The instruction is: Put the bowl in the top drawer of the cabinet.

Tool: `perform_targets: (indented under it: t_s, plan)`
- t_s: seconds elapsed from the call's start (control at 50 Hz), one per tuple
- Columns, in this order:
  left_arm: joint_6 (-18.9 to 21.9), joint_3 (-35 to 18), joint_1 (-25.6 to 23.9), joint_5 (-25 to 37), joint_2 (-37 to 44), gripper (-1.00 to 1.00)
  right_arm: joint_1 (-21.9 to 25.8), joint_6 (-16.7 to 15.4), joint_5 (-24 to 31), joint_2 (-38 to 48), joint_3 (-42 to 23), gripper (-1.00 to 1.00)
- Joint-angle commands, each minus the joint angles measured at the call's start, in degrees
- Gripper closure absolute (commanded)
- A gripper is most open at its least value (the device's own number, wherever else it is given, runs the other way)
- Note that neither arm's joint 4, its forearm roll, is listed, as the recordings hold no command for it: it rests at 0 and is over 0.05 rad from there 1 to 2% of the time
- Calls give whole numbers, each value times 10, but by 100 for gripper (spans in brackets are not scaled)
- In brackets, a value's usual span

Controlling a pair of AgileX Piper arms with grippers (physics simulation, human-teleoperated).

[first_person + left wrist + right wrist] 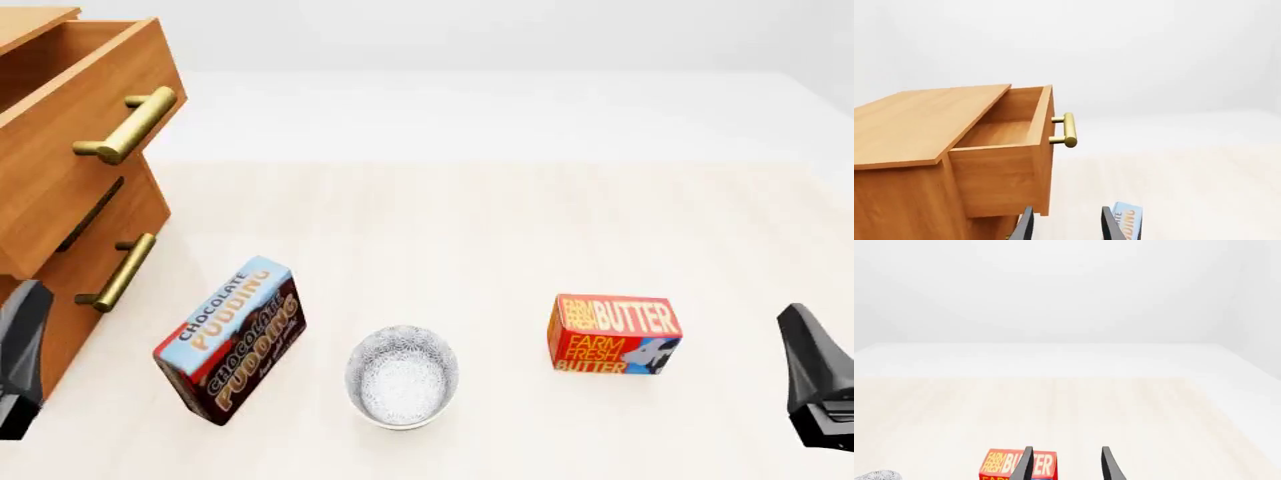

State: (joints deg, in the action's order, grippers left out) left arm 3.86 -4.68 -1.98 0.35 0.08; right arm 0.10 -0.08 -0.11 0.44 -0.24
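Bowl (402, 376) between pudding box (230, 340), butter box (614, 334)

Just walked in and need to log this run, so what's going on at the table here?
Nothing is being held right now. The top drawer of the cabinet stands pulled open. The bowl sits on the table between a chocolate pudding box and a butter box, not yet picked up. The left gripper and right gripper are both open and empty, near the table's near edge.
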Motion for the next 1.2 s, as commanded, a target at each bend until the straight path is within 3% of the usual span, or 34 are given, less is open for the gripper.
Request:
perform_targets:
  t_s: [0.02, 0.42, 0.54, 0.62, 0.66, 0.72, 0.92, 1.2]
  plan:
    - [13, -38, -2, 12, -1, -100, 0, 0, 0, 0, 0, -100]
    - [60, -108, -10, 57, -1, -100, 0, 0, 0, 0, 0, -100]
    - [94, -156, -26, 97, -1, -100, 0, 0, 0, 0, 0, -100]
    - [94, -188, -27, 131, -1, -100, 0, 0, 0, 0, 0, -100]
    - [118, -206, -42, 141, -1, -100, 0, 0, 0, 0, 0, -100]
    - [115, -227, -44, 165, -1, -100, 0, 0, 0, 0, 0, -100]
    - [163, -285, -60, 204, 2, -100, 0, 0, 0, 0, 0, -100]
    - [222, -327, -91, 158, 78, -100, 0, 0, 0, 0, 0, -100]
